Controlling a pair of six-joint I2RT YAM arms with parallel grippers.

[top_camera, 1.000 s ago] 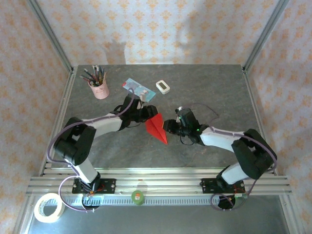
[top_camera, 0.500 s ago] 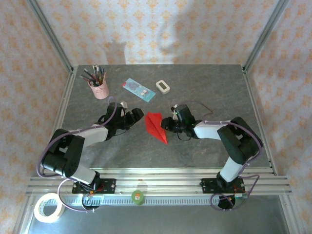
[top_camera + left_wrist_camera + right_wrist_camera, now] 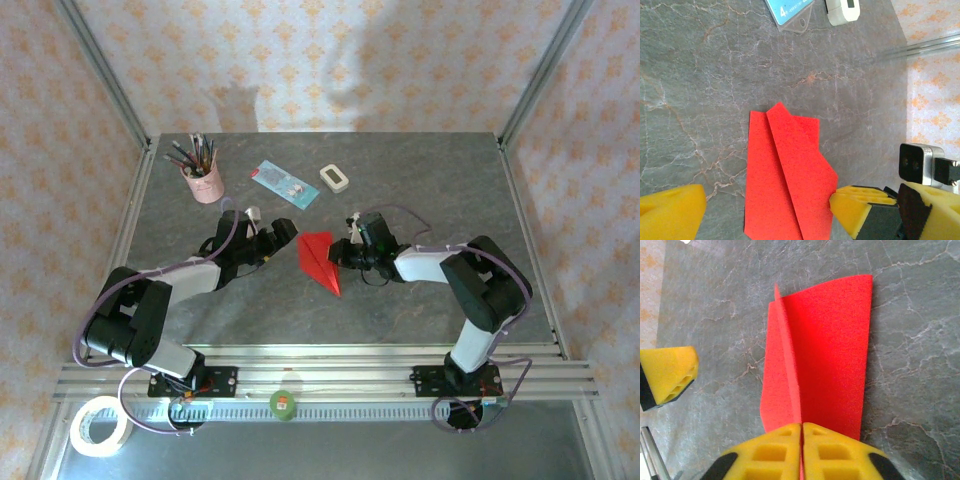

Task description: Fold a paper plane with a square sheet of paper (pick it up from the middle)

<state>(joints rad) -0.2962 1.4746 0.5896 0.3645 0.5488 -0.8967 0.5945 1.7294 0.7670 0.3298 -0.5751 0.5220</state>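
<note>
Stage: late, by my reading. You have a folded dart on the bench, not a flat square.
Paper plane (image 3: 320, 262): bright red, kite-like outline. It lies on the tabletop (image 3: 440, 180) near the middle, between the two arms, with its sharp tip toward the near edge.
Folds visible: a centre crease runs the length of it. In the right wrist view one narrower flap stands up along that crease, and the wider panel lies nearly flat.
Right pincer (image 3: 346, 252): shut. Its two yellow pads (image 3: 775, 452) are pressed together on the plane, with the crease line running in between them.
Left pincer (image 3: 283, 236): jaws as wide as they go, holding nothing. It sits just beside the plane's left edge, and I cannot tell whether it touches the paper.
Done, as judged: nose folds and the centre fold, since the outline is already that of a dart.
Left, as judged: your right pincer has yet to let go. Whether the wings need a further fold-down or flattening I cannot tell from these views.
Bystanders: blue card (image 3: 285, 183), white block (image 3: 334, 178) and pen cup (image 3: 203, 180) sit toward the far side, well apart from the work.
</note>
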